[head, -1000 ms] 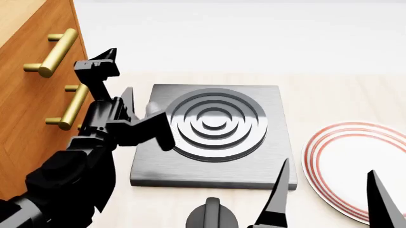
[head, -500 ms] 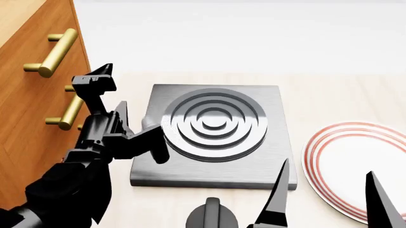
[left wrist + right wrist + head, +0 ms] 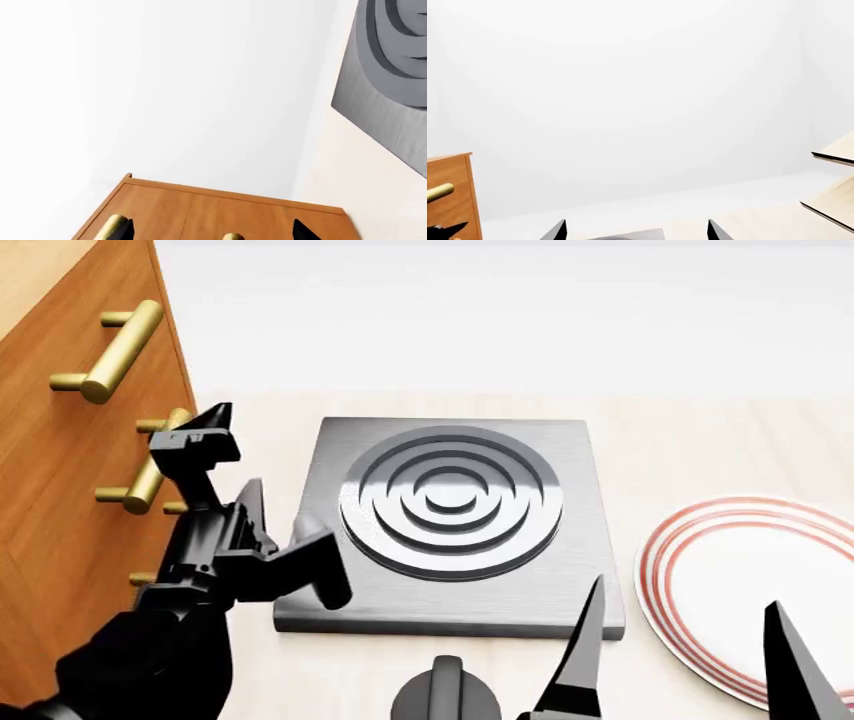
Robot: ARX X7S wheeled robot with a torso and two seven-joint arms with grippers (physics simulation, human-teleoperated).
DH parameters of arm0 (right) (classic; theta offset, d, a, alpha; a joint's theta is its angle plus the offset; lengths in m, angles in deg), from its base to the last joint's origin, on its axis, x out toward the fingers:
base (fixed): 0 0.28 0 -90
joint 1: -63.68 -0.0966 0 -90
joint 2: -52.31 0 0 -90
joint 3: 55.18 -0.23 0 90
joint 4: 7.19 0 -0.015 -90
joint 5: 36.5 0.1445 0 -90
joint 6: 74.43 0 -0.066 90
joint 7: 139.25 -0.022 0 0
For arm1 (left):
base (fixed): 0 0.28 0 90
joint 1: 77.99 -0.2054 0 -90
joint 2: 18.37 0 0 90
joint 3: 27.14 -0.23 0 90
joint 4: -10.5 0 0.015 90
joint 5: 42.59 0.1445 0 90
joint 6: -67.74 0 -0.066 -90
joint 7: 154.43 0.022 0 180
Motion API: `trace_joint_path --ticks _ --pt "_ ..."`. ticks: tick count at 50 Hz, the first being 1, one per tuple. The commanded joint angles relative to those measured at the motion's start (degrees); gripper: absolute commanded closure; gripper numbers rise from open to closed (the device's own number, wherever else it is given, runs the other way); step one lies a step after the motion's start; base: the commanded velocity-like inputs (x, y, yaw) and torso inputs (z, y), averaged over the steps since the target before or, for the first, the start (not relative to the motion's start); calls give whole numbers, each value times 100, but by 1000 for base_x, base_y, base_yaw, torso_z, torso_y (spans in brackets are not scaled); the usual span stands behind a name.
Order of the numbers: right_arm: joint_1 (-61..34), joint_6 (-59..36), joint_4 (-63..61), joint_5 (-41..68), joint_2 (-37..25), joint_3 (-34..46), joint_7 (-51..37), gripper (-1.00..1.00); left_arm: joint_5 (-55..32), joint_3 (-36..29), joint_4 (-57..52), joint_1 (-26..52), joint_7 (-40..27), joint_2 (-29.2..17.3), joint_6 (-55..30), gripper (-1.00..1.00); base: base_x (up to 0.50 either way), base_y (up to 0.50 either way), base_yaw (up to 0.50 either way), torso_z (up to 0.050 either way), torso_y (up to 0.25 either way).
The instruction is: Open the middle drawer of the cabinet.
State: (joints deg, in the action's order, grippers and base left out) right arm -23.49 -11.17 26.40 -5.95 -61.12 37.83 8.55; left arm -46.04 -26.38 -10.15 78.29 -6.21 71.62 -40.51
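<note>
The orange-brown cabinet (image 3: pixel 30 570) stands at the left with brass bar handles. The middle drawer (image 3: pixel 74 475) looks flush with the ones above and below it. Its handle (image 3: pixel 144 480) runs just left of my left gripper (image 3: pixel 267 505), which is open and empty. One finger (image 3: pixel 200 445) overlaps the handle's far end. In the left wrist view the cabinet (image 3: pixel 200 210) fills the lower part. The middle handle's end (image 3: pixel 232 236) shows between the left gripper's (image 3: pixel 212 232) spread tips. My right gripper (image 3: pixel 687 675) is open and empty over the table's near side, also open in the right wrist view (image 3: pixel 636 232).
A grey square hotplate (image 3: pixel 454 520) with raised rings lies right of the left gripper. A white plate with red rings (image 3: pixel 734 580) sits at the right under the right gripper. The top drawer's handle (image 3: pixel 114 350) is above. Pale wooden slats (image 3: pixel 834 190) show at the right.
My left gripper has moved nearer and lower, and slightly toward the cabinet. It has gone from beside the top handle to alongside the middle handle. The right arm has barely moved.
</note>
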Motion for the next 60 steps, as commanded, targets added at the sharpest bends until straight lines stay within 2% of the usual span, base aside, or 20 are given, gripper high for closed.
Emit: trace_joint_path --ticks 1,32,60 --pt "15 49 12 18 -46 25 -41 -100 -40 16 76 -144 -102 0 8 -100 0 0 0 0 0" --pt "-19 130 49 35 -141 142 -141 -100 -47 31 373 -254 -168 -1 76 -100 0 0 0 0 0" --pt "-11 222 69 55 -235 216 -238 -100 87 191 562 -273 -109 -13 -299 -100 0 0 0 0 0"
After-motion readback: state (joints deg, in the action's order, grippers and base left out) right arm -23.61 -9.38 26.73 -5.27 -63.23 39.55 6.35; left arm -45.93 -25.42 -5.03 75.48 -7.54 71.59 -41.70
